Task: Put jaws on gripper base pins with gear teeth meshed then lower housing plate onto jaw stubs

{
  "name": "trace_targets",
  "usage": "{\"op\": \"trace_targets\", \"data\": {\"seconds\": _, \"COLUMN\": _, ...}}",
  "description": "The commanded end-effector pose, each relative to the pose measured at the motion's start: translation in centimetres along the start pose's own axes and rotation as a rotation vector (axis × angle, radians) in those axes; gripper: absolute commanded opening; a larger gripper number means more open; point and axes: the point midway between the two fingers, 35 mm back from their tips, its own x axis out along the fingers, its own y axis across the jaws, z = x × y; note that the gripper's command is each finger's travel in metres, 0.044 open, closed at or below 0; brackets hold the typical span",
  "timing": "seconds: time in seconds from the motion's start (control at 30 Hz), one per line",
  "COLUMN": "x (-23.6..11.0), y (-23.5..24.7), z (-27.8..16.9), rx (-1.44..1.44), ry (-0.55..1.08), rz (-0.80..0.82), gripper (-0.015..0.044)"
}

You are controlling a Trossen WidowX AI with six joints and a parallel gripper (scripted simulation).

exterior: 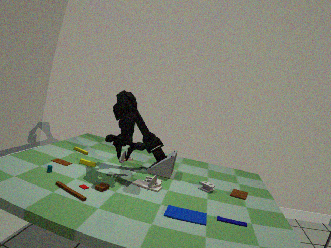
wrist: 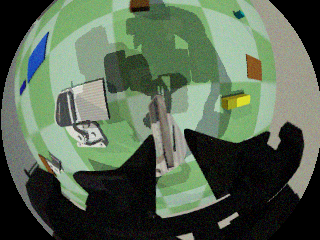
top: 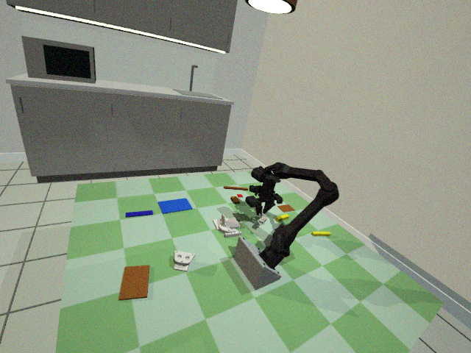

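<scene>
My gripper [top: 262,213] [exterior: 122,157] [wrist: 169,135] is shut on one pale jaw [top: 263,219] [exterior: 123,156] [wrist: 161,124] and holds it above the table, to the side of the gripper base. The fingers cover part of the jaw. The white gripper base [top: 232,234] [exterior: 154,188] lies on the table. The other jaw [top: 222,218] [exterior: 153,181] is on the base, its flat pad upright. Whether it sits fully down on its pin is too small to tell. The white housing plate [top: 184,258] [exterior: 207,186], with two round holes, lies apart from the base.
Yellow blocks [top: 282,218] [exterior: 87,163] [wrist: 236,101] and a brown tile [top: 285,208] [exterior: 61,161] [wrist: 254,67] lie near the arm. A brown block [top: 235,199] [exterior: 102,186], a blue slab [top: 174,205] [exterior: 185,214] and a larger brown tile [top: 135,282] [exterior: 239,194] lie farther around.
</scene>
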Motion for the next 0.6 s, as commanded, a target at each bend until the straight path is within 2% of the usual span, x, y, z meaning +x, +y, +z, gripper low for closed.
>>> {"op": "trace_targets", "data": {"seconds": 0.0, "x": -1.0, "y": -0.2, "z": 0.0, "rx": 0.007, "ry": -0.007, "rz": -0.006, "gripper": 0.0134}}
{"op": "trace_targets", "data": {"seconds": 0.23, "x": -1.0, "y": -0.1, "z": 0.1, "rx": 0.007, "ry": -0.007, "rz": -0.005, "gripper": 0.0134}}
{"op": "trace_targets", "data": {"seconds": 0.57, "x": -1.0, "y": 2.9, "z": 1.4, "rx": -0.005, "ry": -0.007, "rz": 0.003, "gripper": 0.0134}}
